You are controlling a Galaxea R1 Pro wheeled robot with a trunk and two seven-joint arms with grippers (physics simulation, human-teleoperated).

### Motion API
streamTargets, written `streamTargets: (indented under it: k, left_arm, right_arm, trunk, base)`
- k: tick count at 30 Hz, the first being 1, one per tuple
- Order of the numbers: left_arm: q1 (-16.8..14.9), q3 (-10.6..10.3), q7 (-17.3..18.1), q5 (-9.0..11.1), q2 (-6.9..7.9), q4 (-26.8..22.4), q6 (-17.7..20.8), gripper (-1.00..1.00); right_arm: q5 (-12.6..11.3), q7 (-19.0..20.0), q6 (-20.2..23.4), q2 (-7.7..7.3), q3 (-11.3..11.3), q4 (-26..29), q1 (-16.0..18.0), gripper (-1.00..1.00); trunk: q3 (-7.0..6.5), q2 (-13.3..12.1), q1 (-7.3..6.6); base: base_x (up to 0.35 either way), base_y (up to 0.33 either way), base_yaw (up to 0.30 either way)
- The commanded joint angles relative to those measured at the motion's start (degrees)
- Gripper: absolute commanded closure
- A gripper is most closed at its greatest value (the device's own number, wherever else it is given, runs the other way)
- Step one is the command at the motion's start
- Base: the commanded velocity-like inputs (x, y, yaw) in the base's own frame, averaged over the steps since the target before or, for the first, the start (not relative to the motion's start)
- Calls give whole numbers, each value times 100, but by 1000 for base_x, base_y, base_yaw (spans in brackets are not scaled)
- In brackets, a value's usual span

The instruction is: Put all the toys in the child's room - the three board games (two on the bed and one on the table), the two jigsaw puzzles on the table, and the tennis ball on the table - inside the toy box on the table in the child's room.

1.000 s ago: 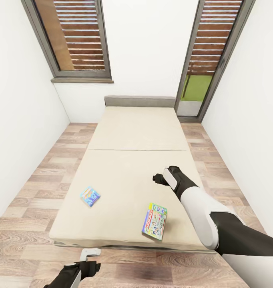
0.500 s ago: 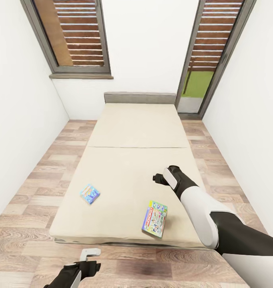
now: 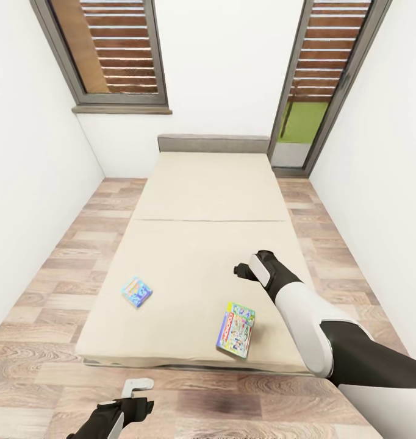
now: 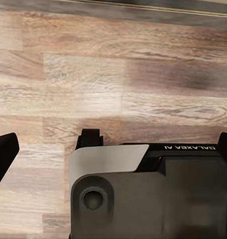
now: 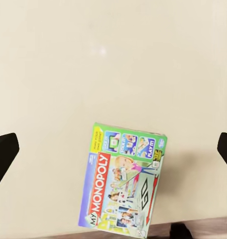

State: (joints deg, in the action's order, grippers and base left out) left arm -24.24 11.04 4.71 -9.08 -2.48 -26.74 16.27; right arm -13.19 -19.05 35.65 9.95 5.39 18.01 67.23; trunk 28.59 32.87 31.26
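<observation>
Two board games lie flat on the beige bed [image 3: 202, 256]. A small blue box [image 3: 136, 291] rests near the bed's left side. A green Monopoly box [image 3: 236, 329] [image 5: 124, 181] sits close to the foot edge on the right. My right gripper [image 3: 241, 270] [image 5: 114, 152] hovers open above the mattress, a little beyond the Monopoly box, with nothing between its fingers. My left gripper [image 3: 135, 395] [image 4: 113, 149] hangs low over the wooden floor in front of the bed, open and empty. The table, toy box, puzzles and tennis ball are out of view.
The bed's grey headboard [image 3: 213, 144] stands against the far wall. White walls close in on both sides, leaving strips of wooden floor [image 3: 55, 268] beside the bed. A shuttered window [image 3: 113, 49] is at the back left and a glass door [image 3: 305, 110] at the back right.
The whole picture has shifted upward a little, so the camera has moved. Both arms keep the same pose and the two boxes lie where they were on the bed.
</observation>
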Motion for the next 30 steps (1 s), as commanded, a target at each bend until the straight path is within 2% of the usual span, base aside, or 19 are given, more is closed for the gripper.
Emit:
streamTargets:
  k: [1, 13, 30]
  left_arm:
    - [-1, 48, 48, -60, -7, -15, 33, -100]
    - [-2, 48, 56, -59, -7, -15, 34, -100]
    - [1, 48, 60, -59, -7, -26, 39, -100]
  right_arm:
    - [-44, -50, 11, 5, 32, 9, 4, -100]
    - [-44, -212, 11, 5, 32, 81, 67, -100]
    - [-40, -222, -13, 5, 16, 98, 72, -100]
  trunk:
    - [17, 7, 2]
    - [129, 7, 2]
    - [289, 7, 2]
  base:
    - [0, 0, 0]
    - [0, 0, 0]
    - [0, 0, 0]
